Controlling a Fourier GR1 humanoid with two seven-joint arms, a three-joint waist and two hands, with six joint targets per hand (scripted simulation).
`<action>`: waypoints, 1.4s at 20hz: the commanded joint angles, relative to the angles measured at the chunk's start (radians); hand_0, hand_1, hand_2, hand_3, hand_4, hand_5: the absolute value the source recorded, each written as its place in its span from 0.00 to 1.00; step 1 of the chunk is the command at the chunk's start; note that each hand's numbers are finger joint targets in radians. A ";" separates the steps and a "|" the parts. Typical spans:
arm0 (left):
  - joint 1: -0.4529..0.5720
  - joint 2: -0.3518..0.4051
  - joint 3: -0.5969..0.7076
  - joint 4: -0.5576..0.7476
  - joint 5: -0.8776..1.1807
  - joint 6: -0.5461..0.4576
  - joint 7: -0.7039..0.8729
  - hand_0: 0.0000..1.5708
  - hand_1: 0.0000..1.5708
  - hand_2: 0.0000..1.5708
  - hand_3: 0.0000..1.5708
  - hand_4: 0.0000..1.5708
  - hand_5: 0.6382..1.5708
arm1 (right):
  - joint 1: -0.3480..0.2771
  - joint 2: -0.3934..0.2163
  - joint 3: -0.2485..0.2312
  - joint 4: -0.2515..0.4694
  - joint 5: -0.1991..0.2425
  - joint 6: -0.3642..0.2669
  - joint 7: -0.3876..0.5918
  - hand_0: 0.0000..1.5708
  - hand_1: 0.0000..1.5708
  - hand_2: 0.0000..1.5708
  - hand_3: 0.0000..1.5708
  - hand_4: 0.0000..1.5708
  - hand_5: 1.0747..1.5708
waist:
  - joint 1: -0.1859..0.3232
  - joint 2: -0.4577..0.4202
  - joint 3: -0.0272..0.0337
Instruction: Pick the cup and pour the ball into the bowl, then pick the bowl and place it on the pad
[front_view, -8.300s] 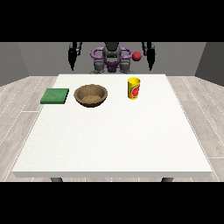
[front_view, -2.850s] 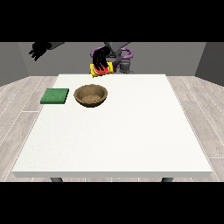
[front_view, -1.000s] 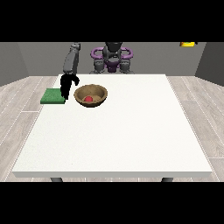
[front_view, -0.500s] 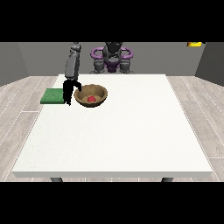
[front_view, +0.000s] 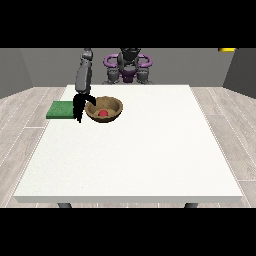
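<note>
Brown wooden bowl (front_view: 104, 110) holds red ball (front_view: 103, 113) (green pad (front_view: 61, 109) beside); hand at view's left (front_view: 80, 106) touches rim, finger state unclear.

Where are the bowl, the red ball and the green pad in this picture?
bowl (front_view: 115, 112): front view, on its brown outer wall at the right.
ball (front_view: 103, 113): front view, on its red top, inside the bowl.
pad (front_view: 59, 109): front view, on its green top surface.

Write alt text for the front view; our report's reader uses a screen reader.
A black hand at the view's left reaches the rim of a brown bowl holding a red ball, with a green pad beside it on a white table.
</note>
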 joint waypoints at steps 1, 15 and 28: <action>0.027 0.016 0.016 -0.003 0.013 -0.002 -0.010 0.00 0.00 0.00 0.00 0.65 0.96 | -0.024 0.065 0.032 0.044 0.022 -0.052 -0.002 0.00 0.00 0.00 0.00 0.29 0.96 | -0.001 0.002 0.0148; -0.023 0.082 0.054 -0.026 0.099 -0.039 0.044 0.00 0.00 0.00 0.00 0.70 0.94 | 0.069 -0.075 0.025 0.106 0.099 -0.284 0.084 1.00 1.00 1.00 0.98 0.59 0.88 | 0.048 0.081 0.0130; 0.102 0.132 0.128 0.183 0.072 -0.108 -0.081 0.00 0.00 0.00 0.00 0.76 0.97 | -0.020 -0.291 0.148 -0.062 0.160 -0.298 0.501 1.00 1.00 1.00 0.62 0.67 0.97 | -0.059 -0.052 0.0100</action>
